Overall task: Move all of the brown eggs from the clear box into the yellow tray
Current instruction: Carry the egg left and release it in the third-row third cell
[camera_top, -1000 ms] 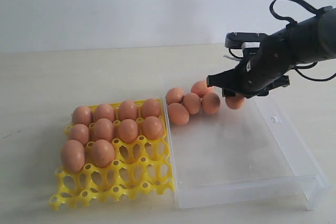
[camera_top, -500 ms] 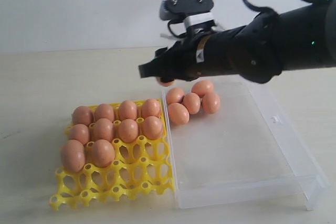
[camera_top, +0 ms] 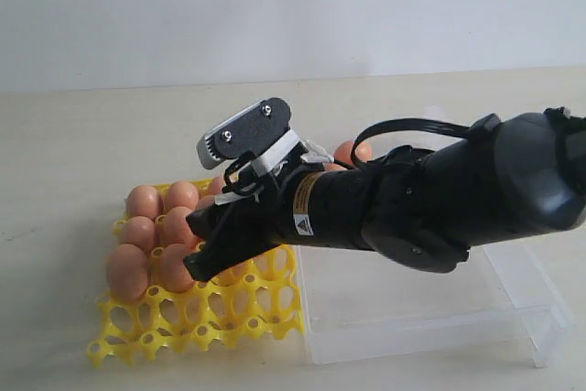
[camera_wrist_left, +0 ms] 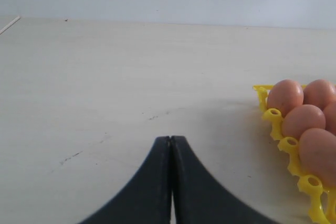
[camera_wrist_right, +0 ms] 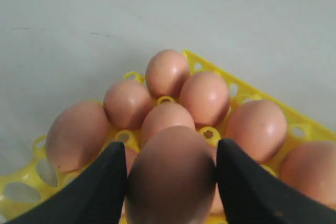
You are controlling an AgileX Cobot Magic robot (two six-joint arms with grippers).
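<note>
The right arm (camera_top: 439, 203) stretches across over the yellow tray (camera_top: 103, 349), fingers (camera_wrist_right: 94, 192) gripping a brown egg (camera_wrist_right: 170, 174); left fingers (camera_wrist_left: 147, 187) pressed together.

The table (camera_top: 73, 135) is pale and creamy, flat and smooth, with a few tiny dark marks on it. Two things sit right on it. The yellow tray (camera_top: 197, 322) is on the left. The clear box (camera_top: 439, 322) is on the right, just beside the tray, side by side.
</note>
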